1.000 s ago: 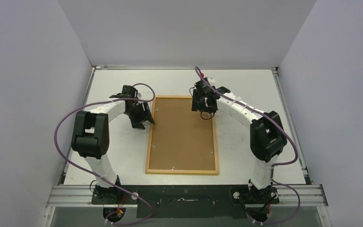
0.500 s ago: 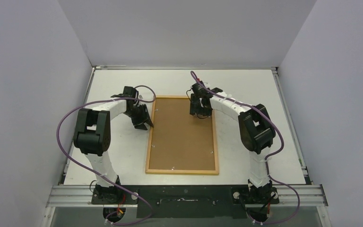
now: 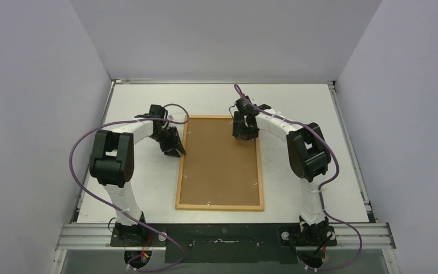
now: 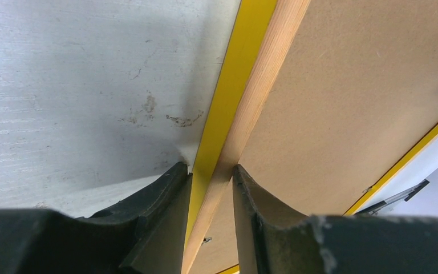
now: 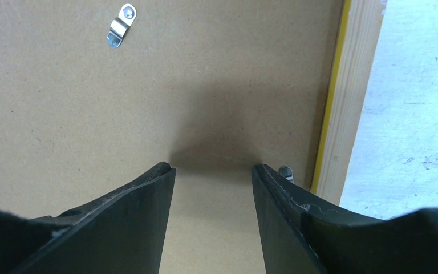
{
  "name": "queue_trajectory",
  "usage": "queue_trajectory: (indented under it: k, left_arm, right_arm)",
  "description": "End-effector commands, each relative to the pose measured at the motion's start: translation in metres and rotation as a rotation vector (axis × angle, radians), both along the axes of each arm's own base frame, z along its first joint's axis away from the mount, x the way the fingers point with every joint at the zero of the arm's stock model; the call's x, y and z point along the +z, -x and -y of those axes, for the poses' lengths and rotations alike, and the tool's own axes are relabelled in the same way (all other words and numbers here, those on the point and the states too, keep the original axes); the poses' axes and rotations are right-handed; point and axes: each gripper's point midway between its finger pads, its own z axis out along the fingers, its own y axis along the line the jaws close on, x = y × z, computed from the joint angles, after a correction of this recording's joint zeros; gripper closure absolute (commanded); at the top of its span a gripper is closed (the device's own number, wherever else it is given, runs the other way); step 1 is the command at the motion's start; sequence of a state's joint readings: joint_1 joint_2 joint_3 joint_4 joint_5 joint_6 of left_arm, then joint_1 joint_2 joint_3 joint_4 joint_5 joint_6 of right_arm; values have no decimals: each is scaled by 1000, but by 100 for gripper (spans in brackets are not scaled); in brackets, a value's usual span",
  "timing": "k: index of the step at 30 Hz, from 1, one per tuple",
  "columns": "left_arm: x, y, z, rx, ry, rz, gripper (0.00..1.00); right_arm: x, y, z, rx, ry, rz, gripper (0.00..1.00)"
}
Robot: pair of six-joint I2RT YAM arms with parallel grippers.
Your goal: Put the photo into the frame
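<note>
A white worktop (image 3: 142,97) sits between grey walls (image 3: 34,85). The left end effector (image 4: 211,171) pinches the left rail of the frame (image 3: 219,206), which lies back up in the middle with a brown backing board (image 3: 219,165) inside. The right end effector (image 5: 212,168) hovers half open over the board near the right rail, holding nothing.

frame (image 4: 262,97) edges cropped, clip (image 5: 286,170) half behind right pincer (image 5: 212,166)
</note>
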State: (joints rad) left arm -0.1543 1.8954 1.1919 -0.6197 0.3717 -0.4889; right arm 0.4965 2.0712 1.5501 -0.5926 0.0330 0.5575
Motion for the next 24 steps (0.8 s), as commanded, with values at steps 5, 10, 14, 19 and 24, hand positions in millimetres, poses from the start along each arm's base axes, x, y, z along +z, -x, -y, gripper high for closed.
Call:
queue_trajectory:
  k: [5,10,14,19,24]
  left_arm:
    - [-19,13,-14,-2,-64,-61,76]
    - [-20,13,-14,0,-54,-66,84]
    - [-21,13,-14,1,-51,-67,87]
    - [-21,13,-14,3,-46,-68,88]
    - [-21,13,-13,7,-36,-70,88]
  right_arm:
    - [5,-15,14,-34,21,39,47]
    - [5,-15,18,-45,39,40,47]
    - [4,-15,21,-50,48,35,47]
    - [3,-11,25,-54,64,23,47]
    - [-1,-3,30,-54,77,-4,47]
